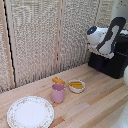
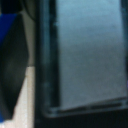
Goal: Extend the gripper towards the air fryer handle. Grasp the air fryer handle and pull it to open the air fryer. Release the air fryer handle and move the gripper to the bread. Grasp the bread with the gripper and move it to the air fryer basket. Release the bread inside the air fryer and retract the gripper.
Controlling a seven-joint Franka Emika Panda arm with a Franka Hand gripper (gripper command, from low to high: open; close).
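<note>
One step is in hand, I judge: reaching for the handle, my gripper (image 1: 101,54) up against the air fryer (image 1: 116,59); my fingers are parted. The bread (image 1: 58,80) lies untouched behind the pink cup (image 1: 58,93), beside the small white bowl (image 1: 76,86), nothing barring my way.

One plate (image 1: 30,111), cup (image 1: 58,93), bowl (image 1: 76,86), bread (image 1: 58,80)

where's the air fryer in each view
Exterior view: the air fryer sits at the exterior view's right edge on the wooden table, partly hidden behind the arm.
Wrist view: a glossy dark panel with a grey reflective face fills most of the picture, likely the fryer seen close up.
Shared landmark: the light wooden table.
</note>
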